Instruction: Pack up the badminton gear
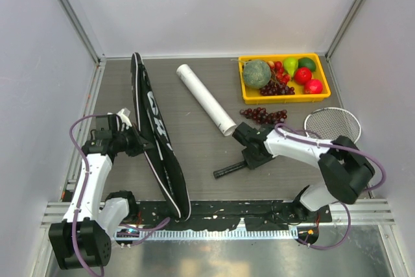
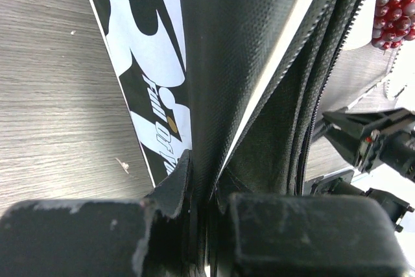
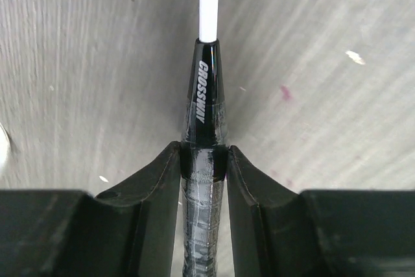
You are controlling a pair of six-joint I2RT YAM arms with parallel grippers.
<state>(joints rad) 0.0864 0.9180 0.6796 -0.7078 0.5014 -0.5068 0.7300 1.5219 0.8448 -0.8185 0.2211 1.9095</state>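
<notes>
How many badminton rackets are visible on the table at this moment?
1. The racket lies right of centre, its head near the right wall and its handle gripped by the right fingers. A second one may be hidden inside the black bag on the left.

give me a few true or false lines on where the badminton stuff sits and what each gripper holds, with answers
1. The right gripper is shut on the handle of the racket. True.
2. The white tube lies in the yellow tray. False: it lies on the table, left of the tray.
3. The left gripper pinches the edge of the black bag. True.
4. The loose grape bunch rests on the bag. False: it lies on the table, on the tray's near side.
</notes>
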